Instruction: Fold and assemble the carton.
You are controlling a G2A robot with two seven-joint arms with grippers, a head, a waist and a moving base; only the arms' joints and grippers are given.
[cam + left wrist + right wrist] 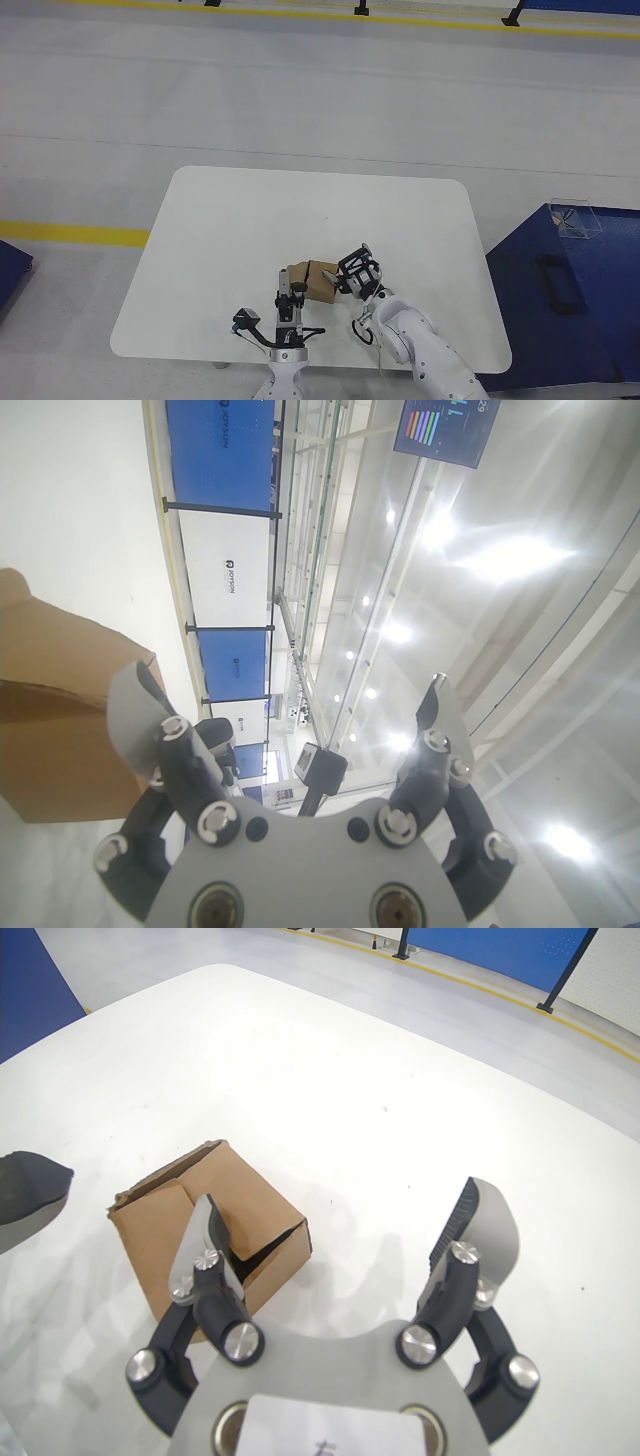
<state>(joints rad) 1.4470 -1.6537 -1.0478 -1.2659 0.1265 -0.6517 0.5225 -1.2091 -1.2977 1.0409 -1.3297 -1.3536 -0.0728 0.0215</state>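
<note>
The small brown carton (pixel 312 280) sits on the white table (pixel 300 210) near the robot's edge, about mid-width, w/ its top flaps folded in but one corner still gaping. On one side the right gripper (pixel 340 1193) is spread wide w/ nothing in it, one finger (pixel 194 1233) over the carton's top (touching or just above, can't tell) and the other out over bare table. On the opp. side the left gripper (pixel 287 677) is wide open too and empty, tilted up toward the ceiling, w/ one finger (pixel 130 710) right by the carton's side wall.
</note>
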